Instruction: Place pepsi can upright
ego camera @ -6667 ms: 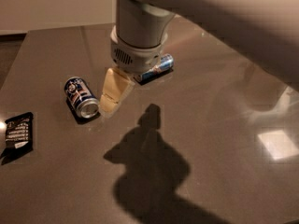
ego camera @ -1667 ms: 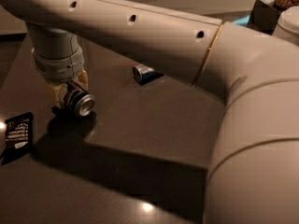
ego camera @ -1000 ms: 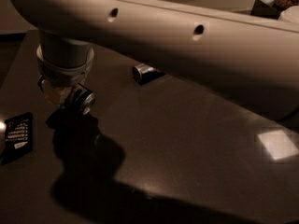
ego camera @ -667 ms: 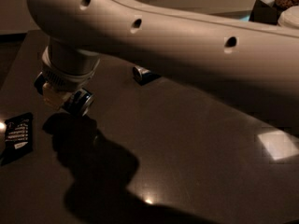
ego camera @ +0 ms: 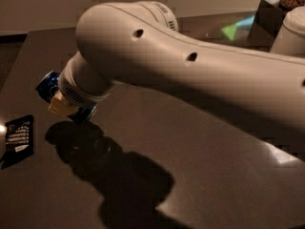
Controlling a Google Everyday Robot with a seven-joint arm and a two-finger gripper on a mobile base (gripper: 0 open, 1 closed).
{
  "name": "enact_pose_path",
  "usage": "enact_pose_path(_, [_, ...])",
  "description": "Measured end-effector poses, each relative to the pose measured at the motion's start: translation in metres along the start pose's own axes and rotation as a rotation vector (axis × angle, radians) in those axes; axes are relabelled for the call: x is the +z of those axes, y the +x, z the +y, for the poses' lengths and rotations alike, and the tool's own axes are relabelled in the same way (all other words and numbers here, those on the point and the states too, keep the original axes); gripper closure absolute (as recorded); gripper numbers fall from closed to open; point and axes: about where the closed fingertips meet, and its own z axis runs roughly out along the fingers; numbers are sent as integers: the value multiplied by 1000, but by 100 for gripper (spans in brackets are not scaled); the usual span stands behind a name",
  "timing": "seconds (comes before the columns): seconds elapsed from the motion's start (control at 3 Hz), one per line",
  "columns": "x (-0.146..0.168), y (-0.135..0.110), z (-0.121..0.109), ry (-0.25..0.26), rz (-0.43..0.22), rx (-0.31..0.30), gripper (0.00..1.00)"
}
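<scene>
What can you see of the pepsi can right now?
The pepsi can is dark blue, metallic-looking, mostly hidden by the gripper, which clasps its middle. One rimmed end pokes out upper left, the other lower right, so it lies tilted, not upright. It seems just clear of the dark table, its shadow below.

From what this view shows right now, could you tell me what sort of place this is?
Likely an office snack counter: a dark glossy countertop, a black packet at its left edge, and the pepsi can held in the gripper at the left.
</scene>
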Motion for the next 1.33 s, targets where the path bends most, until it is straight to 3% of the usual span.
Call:
enact_pose_path(0.67, [-10, 19, -5, 30, -240, 75, 100])
enact_pose_path(1.0, [-15, 20, -8, 18, -333, 94, 100])
enact_pose_path(1.33, [-18, 26, -11, -12, -407, 75, 100])
